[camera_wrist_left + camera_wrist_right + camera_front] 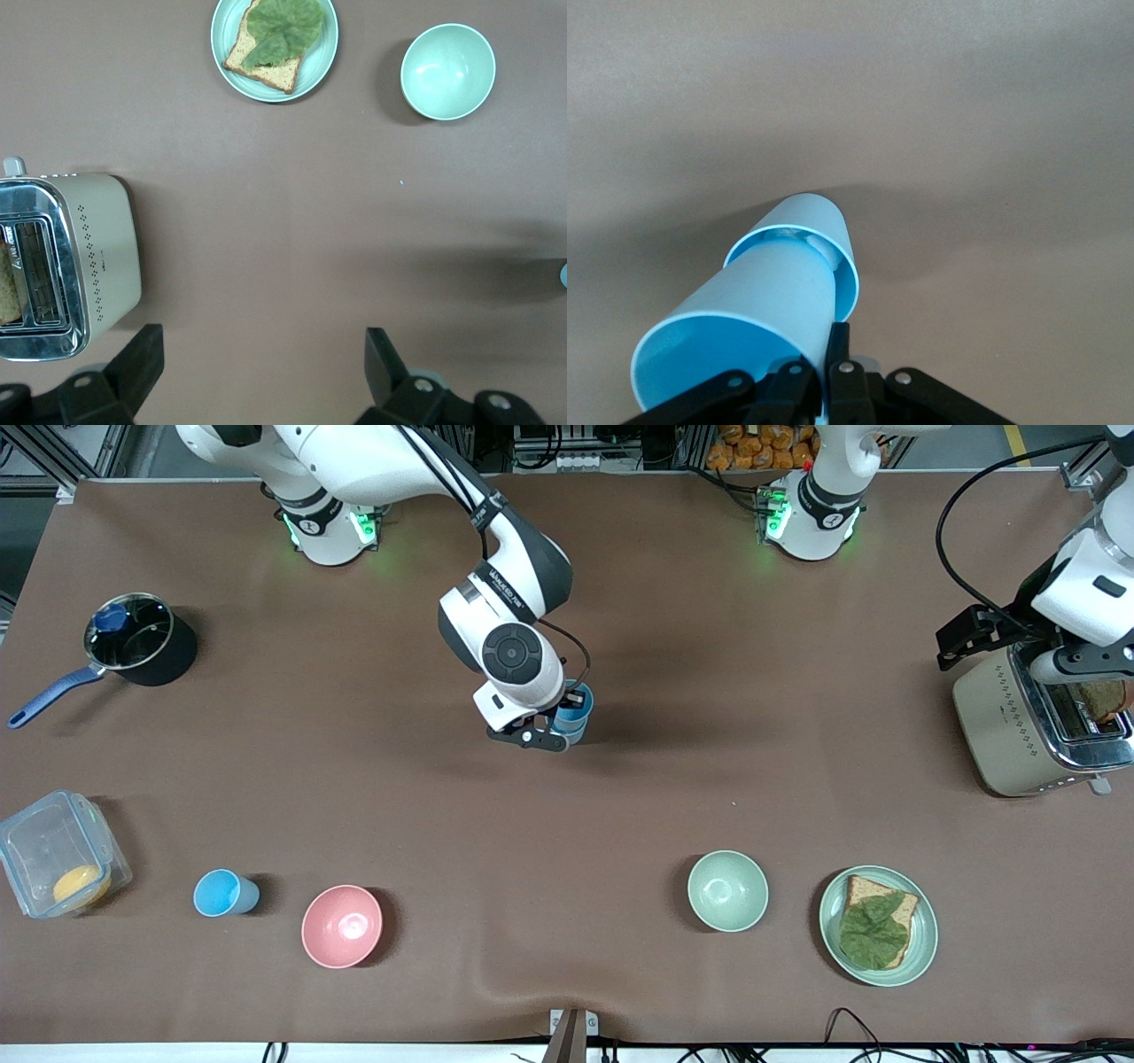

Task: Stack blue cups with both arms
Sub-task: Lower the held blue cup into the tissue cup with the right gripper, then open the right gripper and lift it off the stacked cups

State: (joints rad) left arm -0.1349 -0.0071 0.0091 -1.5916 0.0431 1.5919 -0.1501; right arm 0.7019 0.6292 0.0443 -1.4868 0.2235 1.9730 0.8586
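Over the middle of the table, your right gripper has its jaws clamped on two nested blue cups. Your left gripper waits with jaws apart above the toaster, and a third cup stands beside the pink bowl.

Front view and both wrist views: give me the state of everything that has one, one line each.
Right pincer: shut on the cup stack.
Cup stack: two nested, held.
Lone cup: on the table, apart.
Left pincer: open, over the toaster.
Toaster: bread in slot.
Pot: lid on.
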